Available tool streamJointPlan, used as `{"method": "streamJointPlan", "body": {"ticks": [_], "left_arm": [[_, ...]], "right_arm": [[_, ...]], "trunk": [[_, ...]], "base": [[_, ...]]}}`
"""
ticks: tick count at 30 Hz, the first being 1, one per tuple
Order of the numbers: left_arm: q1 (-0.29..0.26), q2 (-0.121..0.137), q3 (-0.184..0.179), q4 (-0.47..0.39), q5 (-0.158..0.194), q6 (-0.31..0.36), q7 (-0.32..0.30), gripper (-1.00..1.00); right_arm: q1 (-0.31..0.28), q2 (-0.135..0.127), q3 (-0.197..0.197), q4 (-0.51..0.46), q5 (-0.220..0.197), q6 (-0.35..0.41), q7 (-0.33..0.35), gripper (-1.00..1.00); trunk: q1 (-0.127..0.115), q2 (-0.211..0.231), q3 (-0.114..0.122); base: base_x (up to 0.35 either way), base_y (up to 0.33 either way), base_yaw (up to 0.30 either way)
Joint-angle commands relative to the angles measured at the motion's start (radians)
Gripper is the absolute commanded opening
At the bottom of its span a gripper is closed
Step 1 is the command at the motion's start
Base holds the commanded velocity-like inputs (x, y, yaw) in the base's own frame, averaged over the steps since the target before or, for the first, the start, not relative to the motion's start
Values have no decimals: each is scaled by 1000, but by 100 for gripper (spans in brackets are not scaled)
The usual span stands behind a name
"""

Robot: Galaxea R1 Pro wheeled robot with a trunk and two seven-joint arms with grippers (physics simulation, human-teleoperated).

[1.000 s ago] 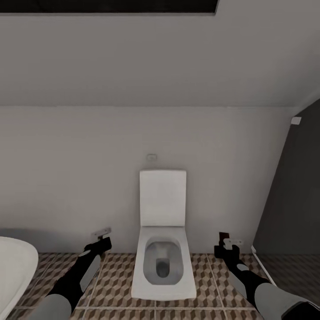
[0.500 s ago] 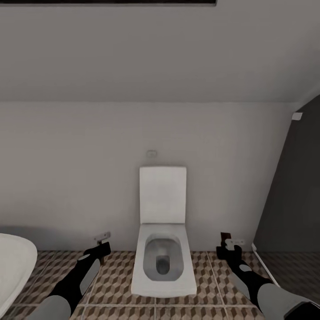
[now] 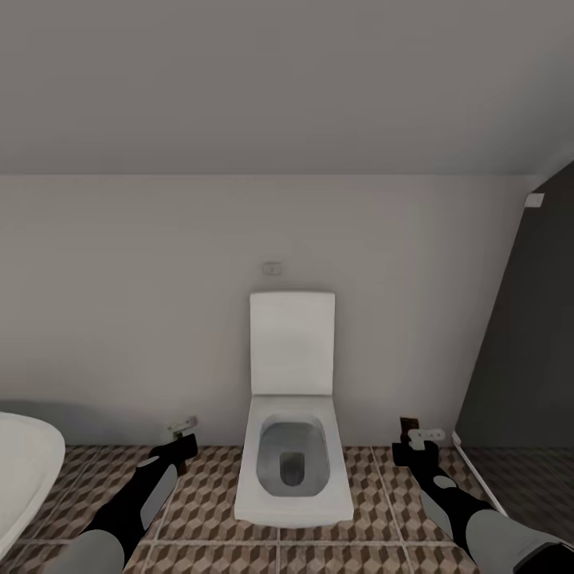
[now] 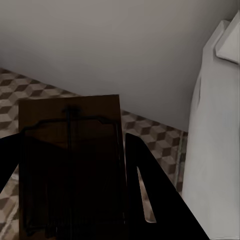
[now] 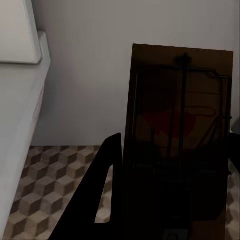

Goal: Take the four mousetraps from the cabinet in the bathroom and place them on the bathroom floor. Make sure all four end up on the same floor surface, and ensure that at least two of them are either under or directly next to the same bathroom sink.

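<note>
Red-marked mousetrap (image 5: 180, 135) in right gripper (image 3: 421, 438)

The left gripper (image 3: 182, 431) and right gripper (image 3: 420, 434) each clamp a mousetrap, left trap (image 4: 70, 165) and right trap (image 5: 180, 135) standing between the fingers. The toilet (image 3: 292, 446) sits between the two grippers, against the wall (image 3: 159, 303) beyond them. The floor (image 3: 207, 494) lies below both. A tub (image 3: 24, 470) lies outward of the left gripper.
</note>
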Motion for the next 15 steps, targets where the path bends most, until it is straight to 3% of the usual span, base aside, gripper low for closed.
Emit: {"method": "streamJointPlan", "body": {"ticks": [1,15], "left_arm": [[0,2,-8,-2,5,4,8,-100],[0,10,-8,-2,3,4,5,-100]], "right_arm": [[-1,-1,8,0,-9,-3,1,-100],[1,0,9,7,-10,-1,2,-100]], "trunk": [[4,-8,-4],[58,-106,-48]], "base": [[0,0,0],[0,0,0]]}}
